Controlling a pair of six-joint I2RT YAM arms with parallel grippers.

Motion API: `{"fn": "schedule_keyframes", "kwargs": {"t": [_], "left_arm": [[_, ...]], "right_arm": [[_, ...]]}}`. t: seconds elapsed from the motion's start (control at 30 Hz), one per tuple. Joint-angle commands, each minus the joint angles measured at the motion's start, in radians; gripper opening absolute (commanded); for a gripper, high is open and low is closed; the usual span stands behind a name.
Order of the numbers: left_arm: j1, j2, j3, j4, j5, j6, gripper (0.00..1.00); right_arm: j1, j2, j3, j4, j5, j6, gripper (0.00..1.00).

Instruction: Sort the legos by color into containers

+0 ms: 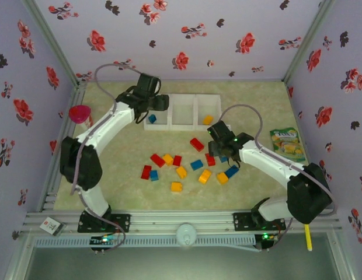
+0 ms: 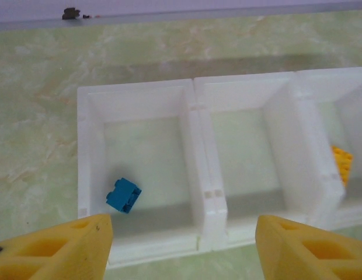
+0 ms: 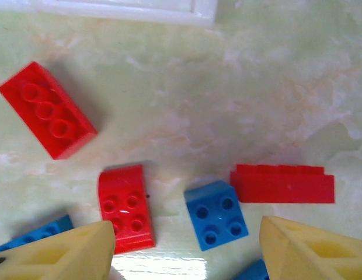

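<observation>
The left gripper [image 2: 181, 248] hangs spread and empty over the near rim of the white containers [image 2: 195, 96]. Their left bin holds a blue brick [image 2: 123, 195] and their right bin a yellow one [image 2: 341, 164]. In front of the containers, low over the surface [image 3: 274, 87], the right gripper [image 3: 187, 236] is also spread, pinching nothing. A small blue square brick [image 3: 216, 214] lies between its fingers, just off centre. A red curved brick [image 3: 125, 207] sits beside it, long axis pointing toward the containers. The right arm is clearly nearer; the blue square looks the likelier pick.
</observation>
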Motion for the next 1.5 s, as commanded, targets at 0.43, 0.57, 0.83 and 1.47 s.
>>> {"fn": "schedule_keyframes", "kwargs": {"t": [0.43, 0.57, 0.83, 1.47], "left_arm": [[-0.034, -0.352, -0.341, 0.108, 0.053, 0.005, 0.71], [-0.035, -0.404, -0.393, 0.120, 0.053, -0.003, 0.73], [-0.035, -0.435, -0.416, 0.090, 0.052, -0.008, 0.74], [-0.036, -0.469, -0.428, 0.083, 0.053, 0.005, 0.74]], "right_arm": [[-0.057, 0.067, -0.056, 0.006, -0.043, 0.056, 0.58], [-0.064, 0.095, -0.062, 0.028, -0.052, 0.062, 0.55], [-0.077, 0.123, -0.068, 0.066, -0.057, 0.076, 0.49], [-0.085, 0.205, -0.014, 0.094, -0.070, 0.061, 0.26]]}}
